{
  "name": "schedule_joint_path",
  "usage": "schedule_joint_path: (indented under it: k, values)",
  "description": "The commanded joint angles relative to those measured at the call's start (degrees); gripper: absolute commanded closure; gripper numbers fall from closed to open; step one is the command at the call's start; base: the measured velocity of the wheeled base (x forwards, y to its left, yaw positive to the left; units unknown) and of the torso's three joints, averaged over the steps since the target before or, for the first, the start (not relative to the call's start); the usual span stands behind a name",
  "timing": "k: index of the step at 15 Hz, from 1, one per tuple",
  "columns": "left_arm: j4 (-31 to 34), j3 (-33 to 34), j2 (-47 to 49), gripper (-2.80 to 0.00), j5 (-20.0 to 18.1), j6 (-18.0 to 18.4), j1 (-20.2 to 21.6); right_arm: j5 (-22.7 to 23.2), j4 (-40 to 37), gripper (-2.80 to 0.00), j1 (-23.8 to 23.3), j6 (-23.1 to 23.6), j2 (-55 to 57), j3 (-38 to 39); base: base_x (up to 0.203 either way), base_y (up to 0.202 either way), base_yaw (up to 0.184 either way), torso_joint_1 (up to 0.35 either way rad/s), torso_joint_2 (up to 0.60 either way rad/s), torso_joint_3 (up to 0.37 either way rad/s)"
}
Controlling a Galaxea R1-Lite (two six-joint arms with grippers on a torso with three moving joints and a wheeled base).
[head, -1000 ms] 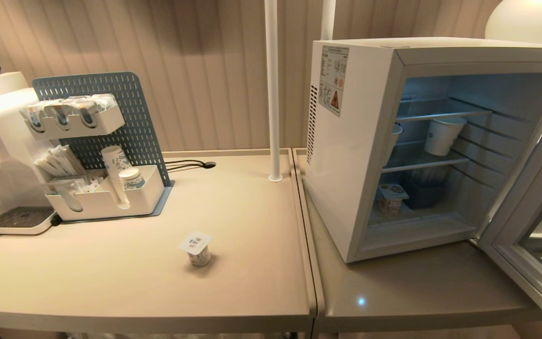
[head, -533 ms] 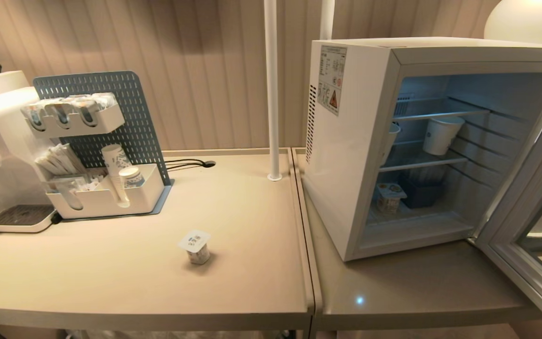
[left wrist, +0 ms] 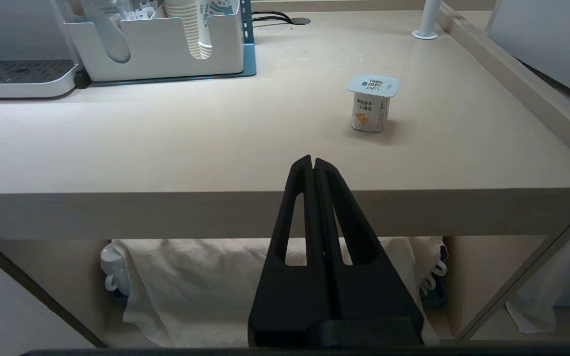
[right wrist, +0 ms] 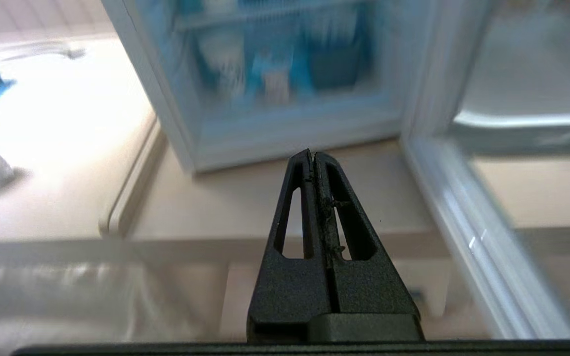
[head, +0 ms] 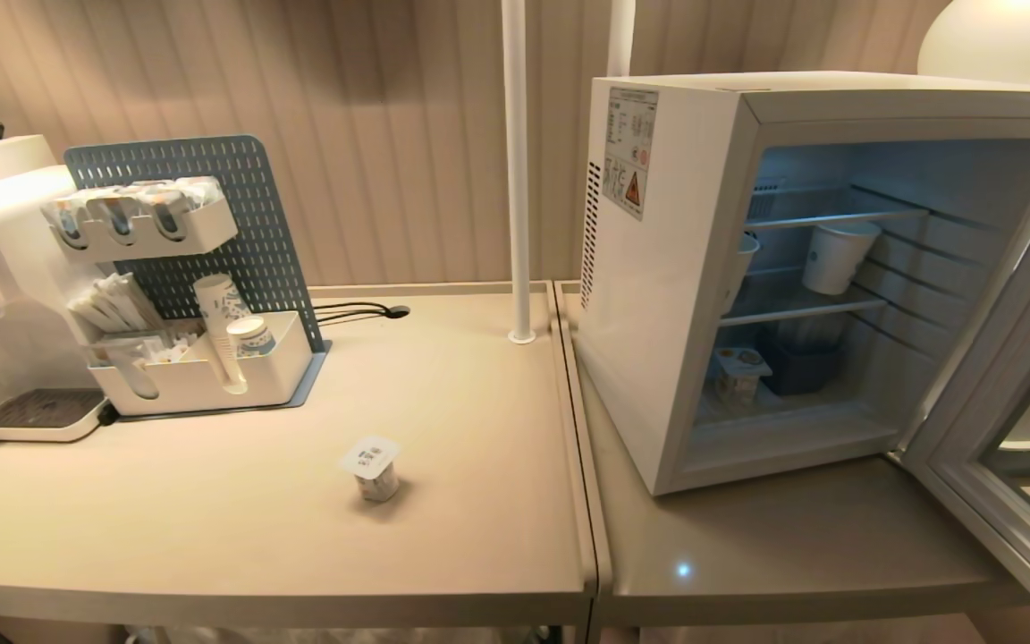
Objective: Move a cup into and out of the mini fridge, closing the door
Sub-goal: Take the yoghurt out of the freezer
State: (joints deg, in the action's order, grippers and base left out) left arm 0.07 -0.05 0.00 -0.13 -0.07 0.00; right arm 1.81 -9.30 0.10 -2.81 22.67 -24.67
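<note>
Sticker (head: pixel 631 152) with warning triangle on mini fridge (head: pixel 658 295) side.

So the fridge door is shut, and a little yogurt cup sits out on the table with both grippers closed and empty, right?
Not quite: the door stands wide open, as the head view shows, with the mini fridge shelves exposed. The rest holds: the yogurt cup sits on the table, and the left gripper and right gripper are shut and empty.

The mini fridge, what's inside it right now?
Inside the mini fridge: a white paper cup between wire shelves, a yogurt cup and dark blue bin below. The side wall hides another cup.
</note>
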Motion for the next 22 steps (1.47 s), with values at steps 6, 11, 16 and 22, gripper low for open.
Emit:
schedule_joint_path:
  k: [6,11,16,22]
  values:
    - [0.0,0.0,0.1,0.0,0.0,0.0,0.0,9.5,17.7,0.0,0.2,0.0,31.5,9.4,0.0,0.0,0.0,0.0,0.0,0.0]
    - [0.0,0.0,0.1,0.0,0.0,0.0,0.0,10.2,38.9,0.0,0.3,1.4,48.5,13.8,0.0,0.0,0.0,0.0,0.0,0.0]
    - [0.0,0.0,0.1,0.0,0.0,-0.1,0.0,10.1,63.6,-2.8,0.6,1.4,66.2,15.8,0.0,0.0,0.0,0.0,0.0,0.0]
    - [0.0,0.0,0.1,0.0,0.0,-0.5,0.0,7.0,80.3,-2.8,4.4,1.4,84.8,10.7,0.0,0.0,0.0,0.0,0.0,0.0]
